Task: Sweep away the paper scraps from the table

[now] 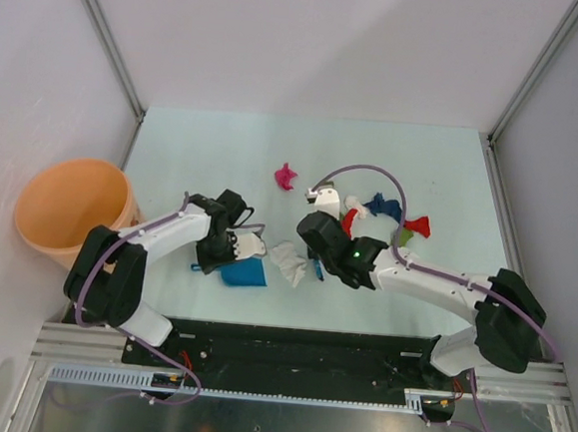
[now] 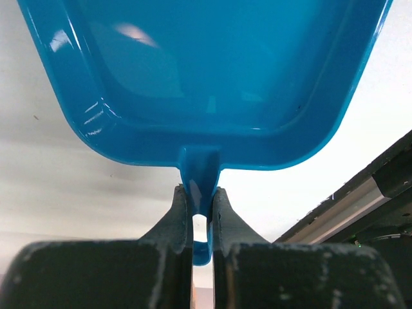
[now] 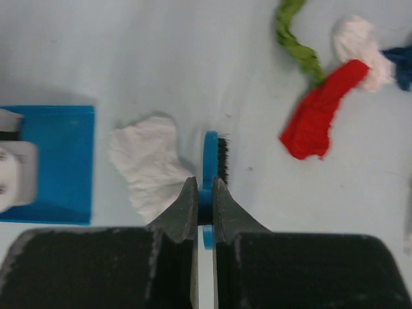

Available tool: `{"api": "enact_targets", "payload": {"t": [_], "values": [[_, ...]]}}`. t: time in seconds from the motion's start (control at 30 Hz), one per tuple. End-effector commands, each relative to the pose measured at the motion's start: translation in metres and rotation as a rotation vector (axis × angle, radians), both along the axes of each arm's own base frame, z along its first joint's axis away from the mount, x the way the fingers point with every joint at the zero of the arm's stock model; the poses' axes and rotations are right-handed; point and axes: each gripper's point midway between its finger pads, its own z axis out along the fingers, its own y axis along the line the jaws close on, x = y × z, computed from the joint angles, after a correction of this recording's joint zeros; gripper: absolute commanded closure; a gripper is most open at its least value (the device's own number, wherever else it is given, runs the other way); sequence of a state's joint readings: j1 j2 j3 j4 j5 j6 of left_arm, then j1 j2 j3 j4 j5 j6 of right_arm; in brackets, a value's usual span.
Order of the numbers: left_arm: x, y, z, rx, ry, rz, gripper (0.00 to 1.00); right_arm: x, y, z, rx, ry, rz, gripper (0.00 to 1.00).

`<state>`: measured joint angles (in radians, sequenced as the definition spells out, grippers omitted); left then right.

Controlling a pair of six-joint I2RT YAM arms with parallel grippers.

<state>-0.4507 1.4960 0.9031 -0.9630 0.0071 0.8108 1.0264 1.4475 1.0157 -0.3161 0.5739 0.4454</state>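
Top view: the left hand [image 1: 234, 250] is clamped on a blue dustpan [image 1: 246, 272] near the front edge of the mint-green counter [image 1: 204, 149]. The right hand [image 1: 318, 260] sits just beside a white wad [image 1: 288, 261]. More paper scraps [image 1: 382, 207] cluster beyond the right arm, with a pink scrap [image 1: 286, 177] lying apart. An orange bucket [image 1: 75, 204] stands off the counter's left side.

Left wrist: both fingers pinch the dustpan's short handle.

Right wrist: the fingers are closed tight on a blue brush [image 3: 211, 151]. The white wad lies between brush and dustpan. Red, green and white scraps lie at upper right.
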Motion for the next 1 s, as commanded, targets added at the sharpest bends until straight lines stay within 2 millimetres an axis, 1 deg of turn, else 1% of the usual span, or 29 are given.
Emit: {"api": "enact_targets", "payload": {"t": [0.0,0.03,0.07,0.1,0.17,0.2,0.27,0.33,0.37,0.43,0.47,0.5,0.53,0.57,0.6,0.63,0.67,0.7,0.73,0.77,0.8,0.83,0.87,0.9,0.93,0.97], "values": [[0.006,-0.012,-0.002,-0.03,0.008,0.003,1.0,-0.007,0.065,0.001,0.21,0.077,0.105,1.0],[0.008,-0.016,-0.003,-0.042,0.011,0.004,1.0,-0.003,0.083,0.015,0.265,0.054,0.134,1.0],[0.01,-0.017,-0.006,-0.041,0.019,0.008,1.0,-0.003,0.094,0.021,0.292,0.051,0.164,1.0],[0.011,-0.019,-0.006,-0.045,0.021,0.018,1.0,-0.005,0.108,0.019,0.315,0.069,0.209,1.0],[0.015,-0.026,-0.007,-0.067,0.028,0.03,1.0,-0.001,0.131,0.048,0.396,0.03,0.255,1.0],[0.016,-0.029,-0.006,-0.081,0.027,0.032,1.0,-0.002,0.138,0.053,0.406,0.026,0.271,1.0],[0.017,-0.04,-0.004,-0.138,0.034,0.036,1.0,0.003,0.143,0.07,0.416,-0.01,0.27,1.0],[0.017,-0.048,0.001,-0.185,0.033,0.034,1.0,0.007,0.137,0.08,0.412,-0.041,0.253,1.0],[0.013,-0.056,0.005,-0.232,0.045,0.026,1.0,0.009,0.132,0.083,0.404,-0.05,0.243,1.0],[0.008,-0.066,0.014,-0.312,0.043,0.011,1.0,0.015,0.115,0.092,0.367,-0.083,0.205,1.0],[0.003,-0.076,0.02,-0.391,0.063,-0.002,1.0,0.02,0.104,0.097,0.345,-0.112,0.165,1.0],[0.001,-0.08,0.025,-0.429,0.065,-0.006,1.0,0.021,0.093,0.101,0.301,-0.137,0.153,1.0],[0.001,-0.084,0.034,-0.473,0.048,-0.013,1.0,0.02,0.083,0.118,0.297,-0.181,0.138,1.0],[-0.001,-0.091,0.041,-0.538,0.059,-0.007,1.0,0.026,0.068,0.13,0.27,-0.233,0.085,1.0],[-0.001,-0.094,0.047,-0.572,0.054,-0.005,1.0,0.027,0.057,0.142,0.255,-0.269,0.06,1.0],[0.001,-0.099,0.057,-0.612,0.041,-0.009,1.0,0.025,0.042,0.164,0.23,-0.333,0.051,1.0],[0.003,-0.101,0.062,-0.64,0.037,0.003,1.0,0.03,0.022,0.181,0.198,-0.393,-0.022,1.0],[0.003,-0.107,0.069,-0.681,0.041,0.001,1.0,0.031,0.011,0.201,0.186,-0.45,-0.056,1.0],[0.006,-0.11,0.077,-0.705,0.029,-0.002,1.0,0.032,-0.003,0.218,0.118,-0.512,-0.068,1.0],[0.007,-0.111,0.084,-0.725,0.015,0.003,1.0,0.03,-0.026,0.241,0.104,-0.57,-0.142,1.0],[0.006,-0.114,0.091,-0.751,0.013,0.001,1.0,0.029,-0.036,0.263,0.113,-0.625,-0.173,1.0],[0.008,-0.116,0.098,-0.768,-0.003,-0.002,1.0,0.028,-0.048,0.284,0.072,-0.682,-0.184,1.0],[0.009,-0.118,0.107,-0.789,-0.015,0.006,1.0,0.022,-0.064,0.31,0.136,-0.73,-0.224,1.0],[0.009,-0.121,0.115,-0.818,-0.02,0.011,1.0,0.018,-0.073,0.322,0.154,-0.753,-0.235,1.0],[0.012,-0.124,0.128,-0.847,-0.03,0.037,1.0,0.015,-0.081,0.332,0.168,-0.771,-0.245,1.0],[0.017,-0.121,0.14,-0.874,-0.057,0.063,1.0,0.008,-0.098,0.346,0.203,-0.793,-0.267,1.0]]}}
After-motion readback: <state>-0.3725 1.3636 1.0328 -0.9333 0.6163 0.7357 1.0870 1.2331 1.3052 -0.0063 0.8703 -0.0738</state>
